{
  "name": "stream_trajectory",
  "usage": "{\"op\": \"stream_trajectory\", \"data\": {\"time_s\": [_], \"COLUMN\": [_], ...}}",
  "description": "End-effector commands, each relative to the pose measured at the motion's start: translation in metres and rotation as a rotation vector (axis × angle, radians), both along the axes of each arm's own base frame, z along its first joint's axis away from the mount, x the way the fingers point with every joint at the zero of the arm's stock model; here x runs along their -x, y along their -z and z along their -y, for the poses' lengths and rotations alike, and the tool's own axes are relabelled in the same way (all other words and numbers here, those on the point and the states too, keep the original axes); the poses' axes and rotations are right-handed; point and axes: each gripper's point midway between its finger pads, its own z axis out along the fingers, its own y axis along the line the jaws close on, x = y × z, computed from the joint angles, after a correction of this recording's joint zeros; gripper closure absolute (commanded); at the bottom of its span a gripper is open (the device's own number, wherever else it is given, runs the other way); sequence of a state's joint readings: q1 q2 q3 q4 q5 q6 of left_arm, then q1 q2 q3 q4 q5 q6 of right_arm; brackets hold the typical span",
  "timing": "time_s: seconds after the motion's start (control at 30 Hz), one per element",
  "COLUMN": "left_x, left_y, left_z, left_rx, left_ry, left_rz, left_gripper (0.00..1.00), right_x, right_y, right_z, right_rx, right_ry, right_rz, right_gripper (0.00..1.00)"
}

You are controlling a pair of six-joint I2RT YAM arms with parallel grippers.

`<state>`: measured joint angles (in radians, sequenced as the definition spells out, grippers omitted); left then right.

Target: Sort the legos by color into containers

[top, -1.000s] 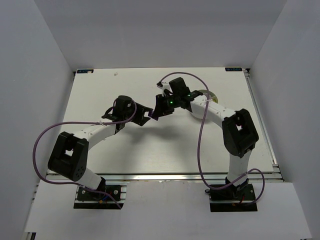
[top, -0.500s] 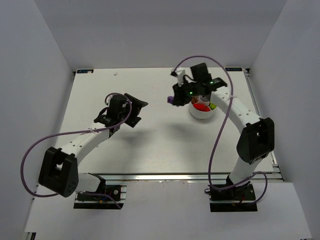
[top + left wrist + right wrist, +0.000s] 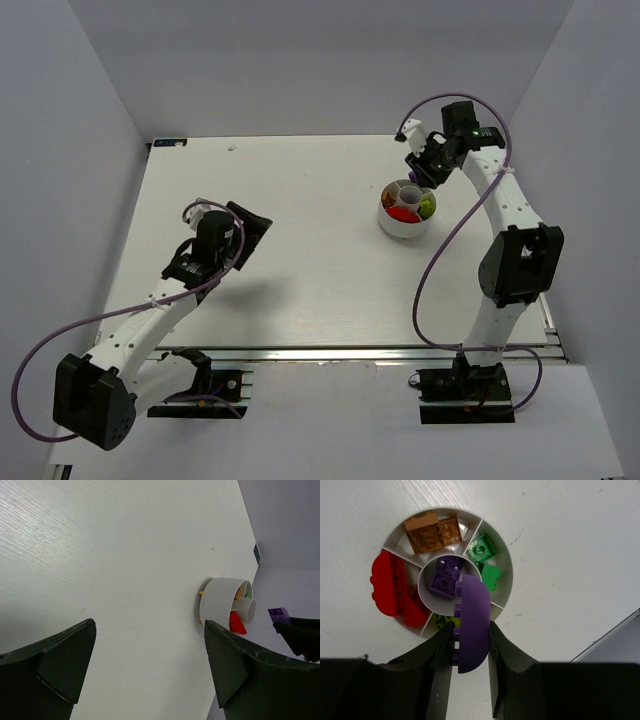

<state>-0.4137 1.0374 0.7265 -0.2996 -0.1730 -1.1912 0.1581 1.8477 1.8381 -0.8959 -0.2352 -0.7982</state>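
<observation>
One light, stiff, slick purple lego (image 3: 472,600), pinched across its sides by right gripper (image 3: 470,630); left gripper (image 3: 147,662) wide, empty.

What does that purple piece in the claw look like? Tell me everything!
The purple piece is smooth, shiny plastic with one rounded, dome-like edge and small studs along its left side. It stands on edge, pinched between its studded and rounded sides by the right gripper. It hangs over the white bowl, by the rim of the middle cup, where another purple brick already lies. The left wrist view shows it clear of the bowl, so only the gripper touches it.
</observation>
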Motion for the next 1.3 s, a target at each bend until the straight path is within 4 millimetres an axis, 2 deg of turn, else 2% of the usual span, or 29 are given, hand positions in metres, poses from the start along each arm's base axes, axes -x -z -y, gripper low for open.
{"op": "stream_trajectory", "data": {"time_s": [0.0, 0.17, 0.4, 0.57, 0.77, 0.9, 0.93, 0.97, 1.0, 1.1, 1.27], "left_x": [0.008, 0.015, 0.02, 0.026, 0.027, 0.028, 0.028, 0.028, 0.027, 0.025, 0.02], "left_y": [0.004, 0.007, 0.007, 0.008, -0.01, -0.019, -0.021, -0.021, -0.022, -0.024, -0.032], "left_z": [-0.014, -0.018, -0.021, -0.028, -0.04, -0.042, -0.043, -0.041, -0.04, -0.037, -0.031], "left_rx": [-0.063, -0.054, -0.055, -0.074, -0.113, -0.115, -0.114, -0.108, -0.109, -0.117, -0.133], "left_ry": [-0.02, -0.027, -0.029, -0.051, -0.085, -0.089, -0.088, -0.085, -0.079, -0.054, -0.009], "left_rz": [-0.006, -0.001, 0.004, -0.011, 0.03, 0.057, 0.063, 0.068, 0.072, 0.085, 0.121], "left_gripper": [0.02, 0.02, 0.02, 0.02, 0.02, 0.02, 0.02, 0.02, 0.02, 0.02, 0.02], "right_x": [0.001, -0.001, -0.003, -0.005, -0.006, -0.006, -0.006, -0.006, -0.007, -0.008, -0.005], "right_y": [0.009, 0.027, 0.032, 0.039, 0.048, 0.048, 0.045, 0.043, 0.04, 0.023, -0.023], "right_z": [0.012, 0.017, 0.008, -0.001, -0.008, -0.005, -0.005, -0.006, -0.006, -0.007, -0.011], "right_rx": [0.089, 0.126, 0.117, 0.117, 0.129, 0.143, 0.142, 0.14, 0.136, 0.12, 0.052], "right_ry": [-0.039, -0.046, -0.08, -0.1, -0.108, -0.101, -0.102, -0.103, -0.101, -0.087, -0.065], "right_rz": [-0.031, -0.068, -0.086, -0.102, -0.125, -0.124, -0.117, -0.112, -0.103, -0.062, 0.04], "right_gripper": [1.0, 1.0, 0.97, 0.85, 0.78, 0.63, 0.51, 0.46, 0.34, 0.25, 0.14]}}
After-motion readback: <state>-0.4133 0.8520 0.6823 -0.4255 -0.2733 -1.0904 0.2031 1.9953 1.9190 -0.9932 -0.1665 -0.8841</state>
